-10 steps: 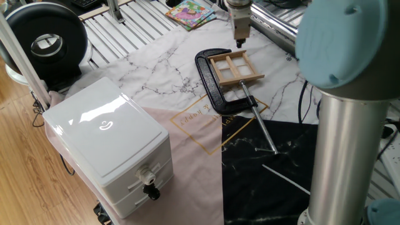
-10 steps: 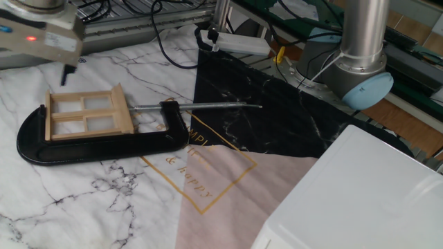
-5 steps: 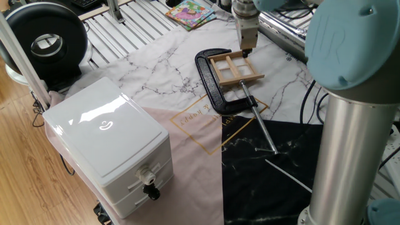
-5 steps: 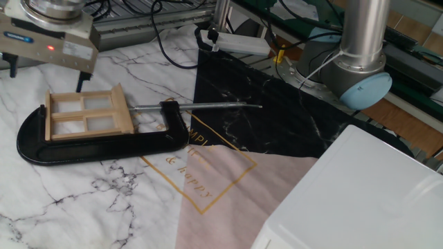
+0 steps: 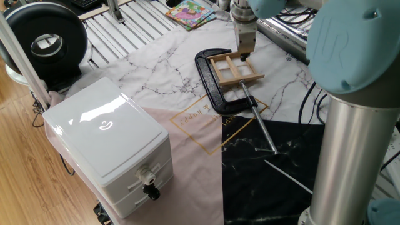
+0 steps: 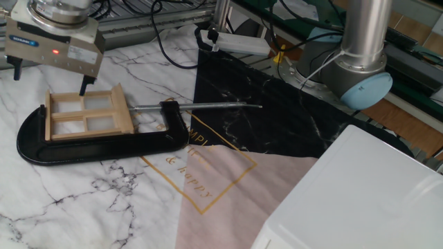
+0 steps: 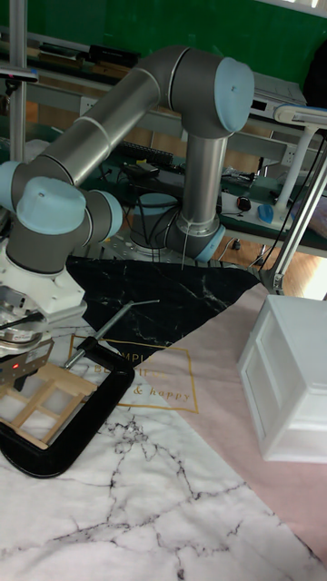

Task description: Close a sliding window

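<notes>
The sliding window (image 6: 86, 114), a small light-wood frame with thin bars, lies flat inside the jaws of a black C-clamp (image 6: 83, 148) on the marble mat. It also shows as the window (image 5: 235, 69) and the window (image 7: 39, 398). My gripper (image 6: 50, 77) hangs just over the window's far edge, open, with its fingers (image 6: 84, 85) spread wide and nothing between them. In the one fixed view the gripper (image 5: 244, 55) stands at the window's far corner. In the tall view the gripper (image 7: 23, 352) sits low over the frame.
The clamp's long screw rod (image 6: 201, 106) points toward the black mat. A white drawer box (image 5: 106, 144) stands at the near left, with a black fan (image 5: 44, 39) behind it. A colourful book (image 5: 189, 12) lies at the back. Cables (image 6: 173, 52) run near the arm's base (image 6: 360, 76).
The gripper has shifted sideways along the window's far edge and come lower, closer to the frame. The window and the clamp have not moved.
</notes>
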You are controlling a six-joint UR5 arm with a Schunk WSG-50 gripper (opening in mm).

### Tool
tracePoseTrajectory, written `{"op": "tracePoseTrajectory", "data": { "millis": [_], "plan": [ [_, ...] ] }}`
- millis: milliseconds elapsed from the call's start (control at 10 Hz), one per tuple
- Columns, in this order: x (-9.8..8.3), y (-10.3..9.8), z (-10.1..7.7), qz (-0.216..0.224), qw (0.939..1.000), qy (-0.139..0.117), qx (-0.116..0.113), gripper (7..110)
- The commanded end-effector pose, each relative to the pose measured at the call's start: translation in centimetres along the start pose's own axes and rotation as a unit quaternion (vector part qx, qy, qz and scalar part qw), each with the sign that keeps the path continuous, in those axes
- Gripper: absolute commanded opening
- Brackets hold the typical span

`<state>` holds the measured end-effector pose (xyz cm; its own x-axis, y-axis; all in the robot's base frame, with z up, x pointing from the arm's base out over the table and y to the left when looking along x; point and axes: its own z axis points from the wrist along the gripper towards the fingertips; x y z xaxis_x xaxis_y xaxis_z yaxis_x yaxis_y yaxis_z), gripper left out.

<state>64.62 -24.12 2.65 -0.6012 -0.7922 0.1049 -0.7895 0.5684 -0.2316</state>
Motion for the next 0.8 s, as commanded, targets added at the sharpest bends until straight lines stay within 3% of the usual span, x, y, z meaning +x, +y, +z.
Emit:
{"op": "tracePoseTrajectory", "data": {
  "millis": [0, 200, 700],
  "plan": [
    [-0.9, 0.3, 0.9, 0.013, 0.9998, -0.007, -0.015, 44],
    [-0.3, 1.8, 0.8, 0.025, 0.9986, 0.006, -0.046, 44],
    [0.0, 0.4, 1.6, 0.013, 0.9989, 0.013, -0.044, 44]
  ]
}}
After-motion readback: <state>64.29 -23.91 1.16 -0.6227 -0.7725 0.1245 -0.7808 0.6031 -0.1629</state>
